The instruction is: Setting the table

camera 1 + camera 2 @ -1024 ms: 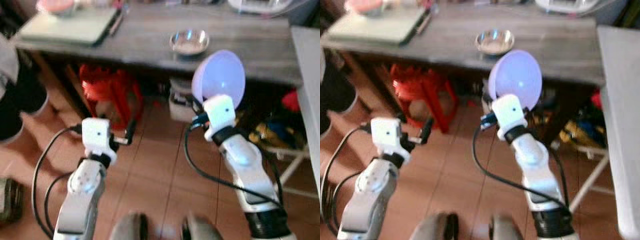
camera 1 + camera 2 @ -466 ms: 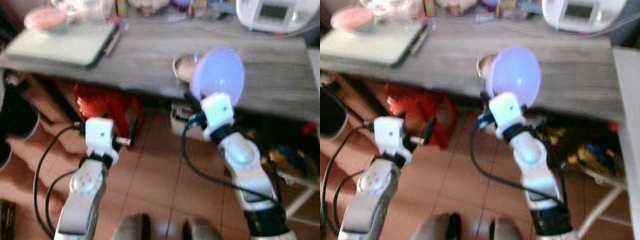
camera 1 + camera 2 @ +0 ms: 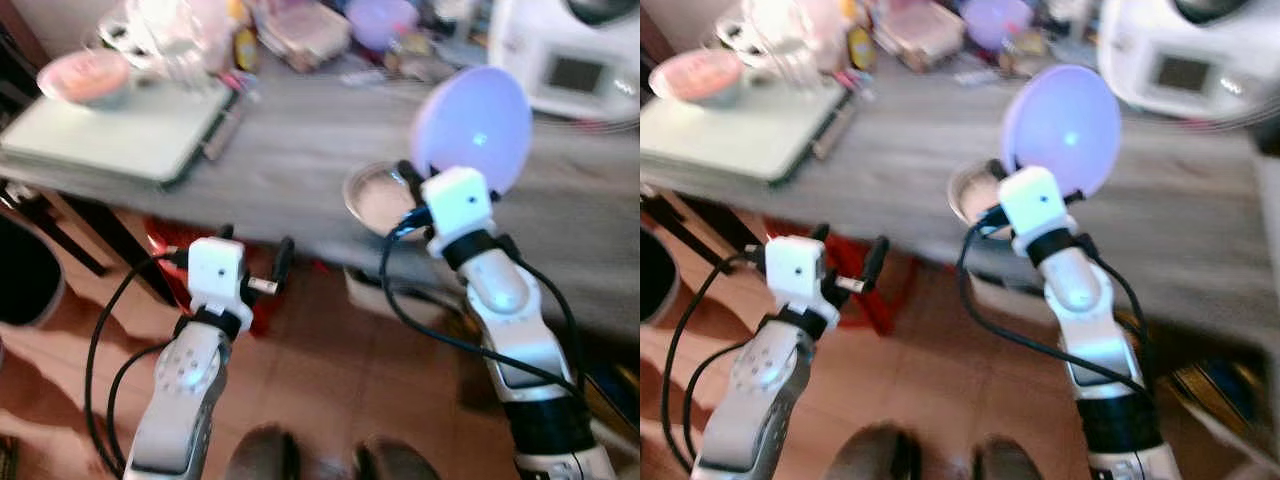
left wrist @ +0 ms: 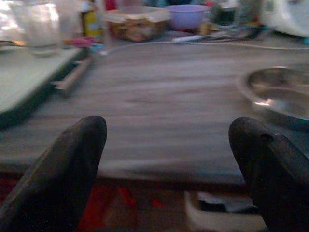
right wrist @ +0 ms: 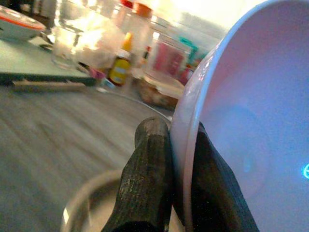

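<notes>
My right gripper [image 3: 408, 182] is shut on the rim of a lilac bowl [image 3: 470, 125], which stands tilted on its edge above the grey wooden table [image 3: 300, 150]. The wrist view shows the two fingers [image 5: 149, 159] pinching the bowl's wall [image 5: 251, 125]. Just below and left of it a steel bowl [image 3: 372, 197] sits on the table near the front edge. My left gripper [image 3: 255, 245] is open and holds nothing, level with the table's front edge; between its fingers [image 4: 72, 154] lies the bare tabletop, with the steel bowl [image 4: 280, 94] off to one side.
A pale green board [image 3: 120, 125] with a pink dish [image 3: 85, 75] lies at the table's left. Glass jars [image 3: 165, 40], a food box [image 3: 305, 25] and a second purple bowl [image 3: 380, 18] crowd the back. A white appliance [image 3: 575, 60] stands at the right. A red stool [image 3: 165, 245] is under the table.
The camera has come closer to the table and looks further up it. The right gripper with the lilac bowl is now over the tabletop by the steel bowl. The left gripper has reached the table's edge.
</notes>
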